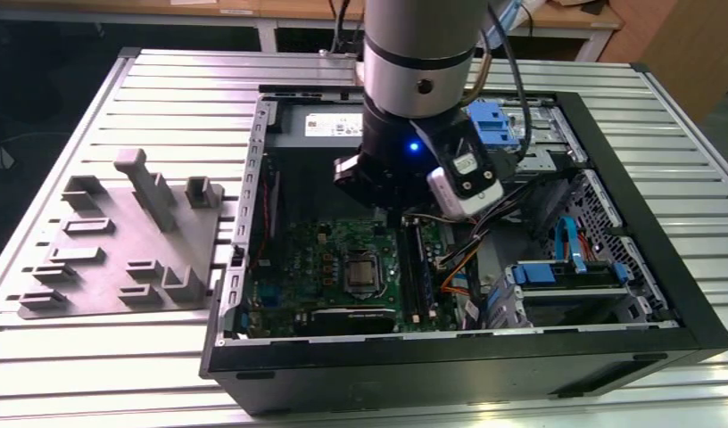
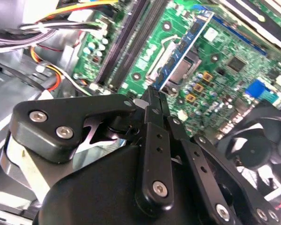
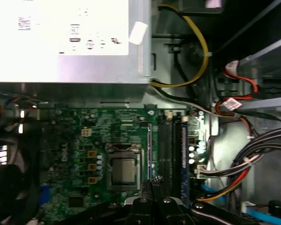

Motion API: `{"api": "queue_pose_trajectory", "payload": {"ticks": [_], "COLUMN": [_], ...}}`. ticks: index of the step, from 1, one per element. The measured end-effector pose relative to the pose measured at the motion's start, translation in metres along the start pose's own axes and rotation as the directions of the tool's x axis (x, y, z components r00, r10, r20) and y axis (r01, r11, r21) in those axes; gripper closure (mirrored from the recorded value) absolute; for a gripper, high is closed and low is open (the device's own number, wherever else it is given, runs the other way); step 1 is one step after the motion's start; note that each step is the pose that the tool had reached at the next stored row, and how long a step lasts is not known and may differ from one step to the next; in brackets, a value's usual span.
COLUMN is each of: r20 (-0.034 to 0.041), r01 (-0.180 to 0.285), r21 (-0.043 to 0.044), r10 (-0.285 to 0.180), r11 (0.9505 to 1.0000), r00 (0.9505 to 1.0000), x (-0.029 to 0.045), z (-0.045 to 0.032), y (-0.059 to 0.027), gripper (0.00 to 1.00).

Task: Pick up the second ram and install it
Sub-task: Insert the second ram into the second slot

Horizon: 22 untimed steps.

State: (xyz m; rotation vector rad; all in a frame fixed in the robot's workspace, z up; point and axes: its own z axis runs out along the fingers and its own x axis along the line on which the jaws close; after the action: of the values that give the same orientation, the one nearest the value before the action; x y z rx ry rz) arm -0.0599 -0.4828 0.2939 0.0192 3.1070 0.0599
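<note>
Exterior view: elevated, oblique, whole open case [image 1: 459,357]. Both wrist views: close over motherboard [image 3: 75,133], apparently facing down; motherboard common to all.

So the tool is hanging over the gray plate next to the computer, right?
Not quite. In the exterior view the tool hangs over the green board inside the case, not over the gray plate. The plate does lie next to the computer, on the exterior view's left.

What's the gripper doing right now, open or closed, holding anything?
Gripper: closed, a RAM stick in its grasp, poised over the motherboard.
</note>
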Motion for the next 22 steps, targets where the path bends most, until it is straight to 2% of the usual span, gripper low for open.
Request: {"api": "queue_pose_trajectory", "payload": {"ticks": [10,14,22], "r20": [0.0000,0.0000,0.0000], "r01": [0.000,0.000,0.000], "r21": [0.0000,-0.0001,0.0001], "r10": [0.000,0.000,0.000], "r11": [1.0000,1.0000,1.0000], "r00": [1.0000,1.0000,1.0000], "x": [-0.0283,-0.0303,-0.0301], "z": [0.0019,0.0031,0.0172], "y": [0.0003,0.0003,-0.0003], "gripper": [0.89,0.89,0.89]}}
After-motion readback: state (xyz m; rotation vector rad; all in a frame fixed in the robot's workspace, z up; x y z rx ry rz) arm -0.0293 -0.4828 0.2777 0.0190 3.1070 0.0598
